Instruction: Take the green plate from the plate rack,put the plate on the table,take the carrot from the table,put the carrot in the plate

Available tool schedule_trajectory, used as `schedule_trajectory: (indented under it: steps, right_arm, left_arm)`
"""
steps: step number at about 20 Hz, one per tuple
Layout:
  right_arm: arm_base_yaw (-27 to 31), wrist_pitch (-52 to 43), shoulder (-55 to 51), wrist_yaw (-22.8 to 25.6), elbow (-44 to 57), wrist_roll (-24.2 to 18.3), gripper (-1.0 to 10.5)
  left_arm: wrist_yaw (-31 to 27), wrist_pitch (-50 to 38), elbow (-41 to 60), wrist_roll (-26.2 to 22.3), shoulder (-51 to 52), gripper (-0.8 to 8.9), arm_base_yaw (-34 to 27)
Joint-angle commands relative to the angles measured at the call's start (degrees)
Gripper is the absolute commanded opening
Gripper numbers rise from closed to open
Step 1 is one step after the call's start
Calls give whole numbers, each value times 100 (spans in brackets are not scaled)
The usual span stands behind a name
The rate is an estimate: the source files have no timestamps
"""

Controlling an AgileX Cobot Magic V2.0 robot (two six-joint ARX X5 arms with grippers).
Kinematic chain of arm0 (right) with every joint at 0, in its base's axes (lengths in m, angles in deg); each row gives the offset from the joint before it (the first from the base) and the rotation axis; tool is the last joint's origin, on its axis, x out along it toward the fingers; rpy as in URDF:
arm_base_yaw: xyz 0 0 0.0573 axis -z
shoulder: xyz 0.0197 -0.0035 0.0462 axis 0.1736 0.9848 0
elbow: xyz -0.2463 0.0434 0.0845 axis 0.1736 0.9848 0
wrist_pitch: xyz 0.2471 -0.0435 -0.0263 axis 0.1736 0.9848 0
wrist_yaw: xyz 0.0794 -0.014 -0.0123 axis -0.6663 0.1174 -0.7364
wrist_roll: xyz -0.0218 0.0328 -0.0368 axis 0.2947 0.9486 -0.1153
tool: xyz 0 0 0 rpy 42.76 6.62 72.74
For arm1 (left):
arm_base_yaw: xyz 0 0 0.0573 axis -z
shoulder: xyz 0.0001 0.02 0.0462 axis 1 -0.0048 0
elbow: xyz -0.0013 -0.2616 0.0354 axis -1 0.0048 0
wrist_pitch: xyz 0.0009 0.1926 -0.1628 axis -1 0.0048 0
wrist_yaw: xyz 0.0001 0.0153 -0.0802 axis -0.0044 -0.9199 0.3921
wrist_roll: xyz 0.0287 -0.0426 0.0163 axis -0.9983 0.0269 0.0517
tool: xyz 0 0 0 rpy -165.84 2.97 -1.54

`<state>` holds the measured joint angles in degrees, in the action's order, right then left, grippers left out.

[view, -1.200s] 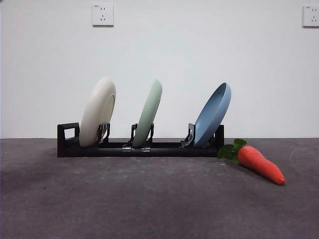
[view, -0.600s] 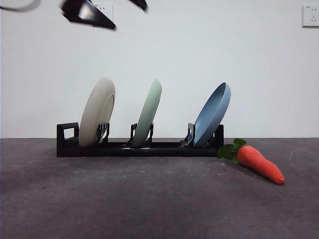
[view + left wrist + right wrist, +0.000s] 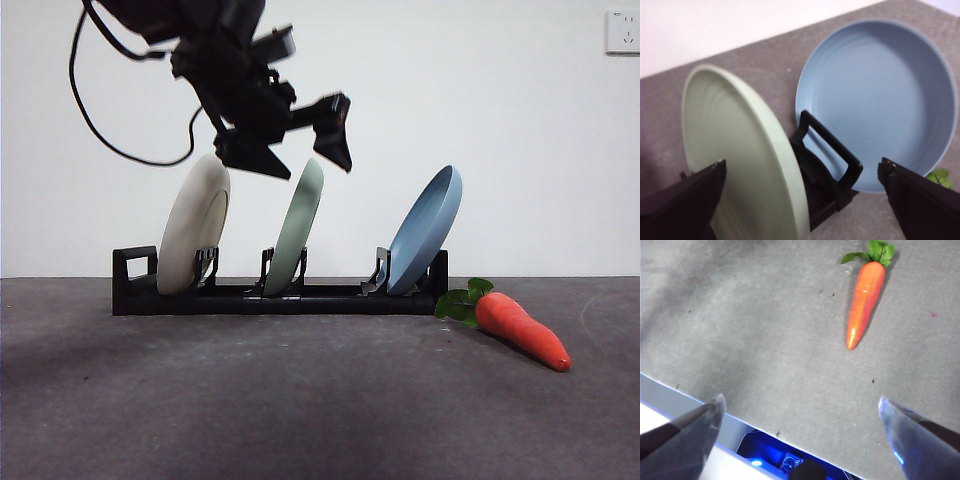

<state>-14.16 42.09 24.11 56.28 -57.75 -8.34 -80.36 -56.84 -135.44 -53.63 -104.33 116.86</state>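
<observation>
Half a second ago only a black tip showed at the top left of the front view; now the left gripper (image 3: 300, 150) has come down from the upper left, cable trailing behind it, and hangs just above the top edge of the green plate (image 3: 297, 228). A second ago no arm was in that view at all. The plates, the plate rack (image 3: 270, 296) and the carrot (image 3: 520, 329) lie where they lay before. The arm reaches in at a slant, wrist high, its jaws spread wide with one on each side of the plate's rim and not touching it. From the left wrist camera the green plate (image 3: 737, 152) stands on edge, tilted, pale and matte, in the middle slot of the rack, between the white plate (image 3: 193, 226) and the blue plate (image 3: 427, 230). The blue plate (image 3: 880, 100) shows its ringed inner face. The right gripper (image 3: 800, 427) waits over the bare table (image 3: 765, 330), jaws wide apart and holding nothing; the carrot (image 3: 864, 295) lies flat on the table well ahead of it, just beside the blue plate's end of the rack, leaves toward the rack.
</observation>
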Motion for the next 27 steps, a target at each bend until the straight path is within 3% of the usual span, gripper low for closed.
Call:
schedule_trajectory:
  steps: [1,3,7,12,15,21,27]
  right_arm:
    - [-15,-52,-2,0,-9,37,659]
    - [-15,-98,-2,0,-9,37,658]
    - [-15,-168,-2,-2,-9,37,658]
    - [-15,-166,-2,-2,-9,37,658]
    - [-15,-166,-2,-4,-9,39,658]
    - [-15,-166,-4,-7,-9,39,658]
    - [-15,-168,-4,-7,-9,39,658]
  left_arm:
    - [-26,-103,-13,-61,-177,593,20]
    - [-39,-94,-13,-61,-264,586,20]
    - [-24,-92,-13,-61,-284,166,20]
    - [48,66,-13,-59,-284,-11,20]
    - [313,74,-13,-44,-284,-8,20]
    - [317,72,-13,118,-247,-8,13]
    - [503,-96,-20,284,313,-8,11]
